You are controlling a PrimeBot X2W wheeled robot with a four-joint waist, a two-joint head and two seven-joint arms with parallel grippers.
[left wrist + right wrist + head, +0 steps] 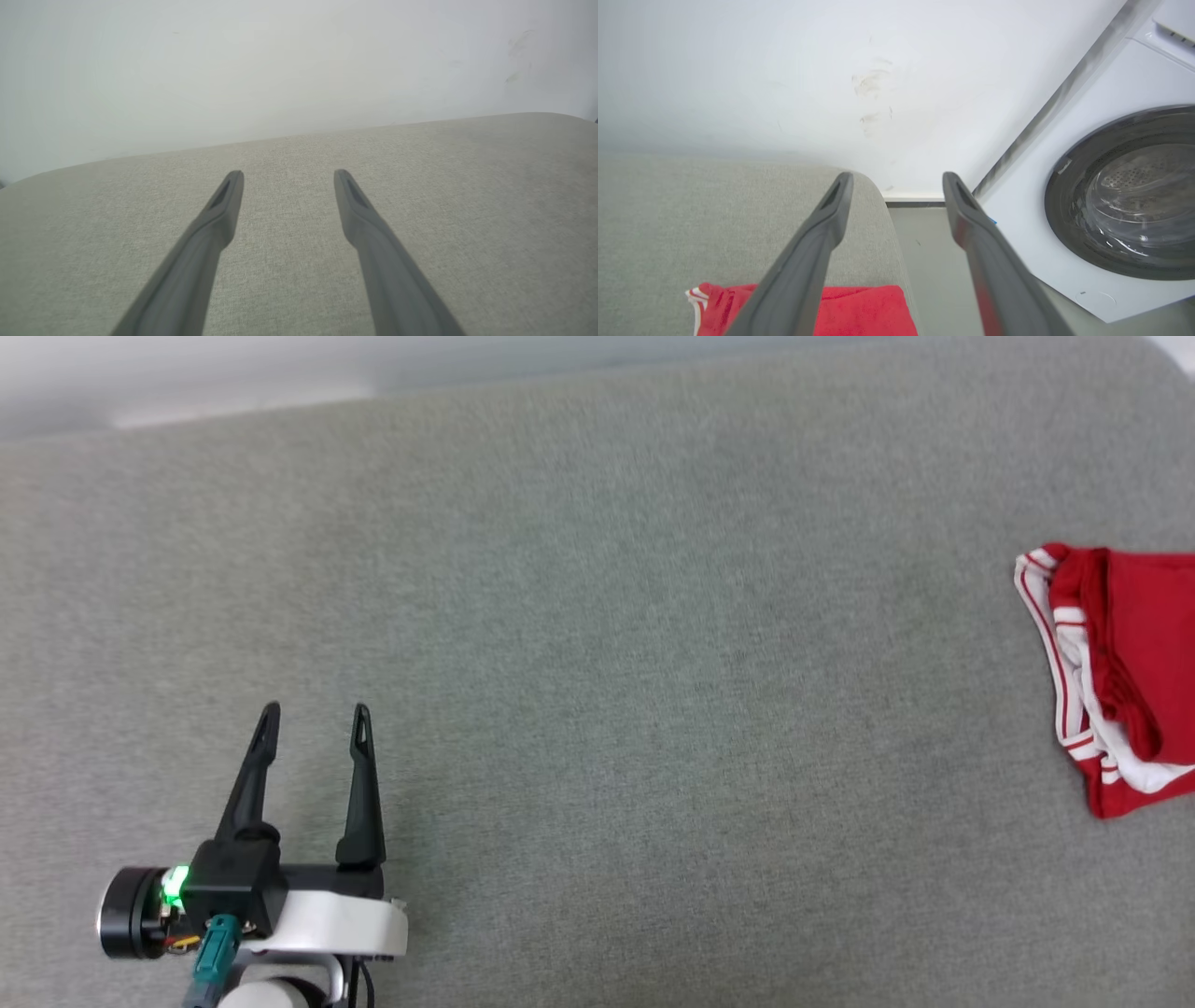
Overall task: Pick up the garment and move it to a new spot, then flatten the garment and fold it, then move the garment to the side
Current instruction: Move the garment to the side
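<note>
Red jersey (pixel 1120 681) lies folded at the grey cushion's (pixel 597 663) right edge. Left gripper (pixel 316 709) wide, empty — right gripper (pixel 897 176) wide too, over the jersey.

The garment (pixel 1134 653), a red jersey with white, red-striped trim, lies folded in a compact bundle on the grey cushion (pixel 597 709) at 3 o'clock in the head view, cut off by the frame edge. In the right wrist view it lies at 6 o'clock, by the cushion's edge.
</note>
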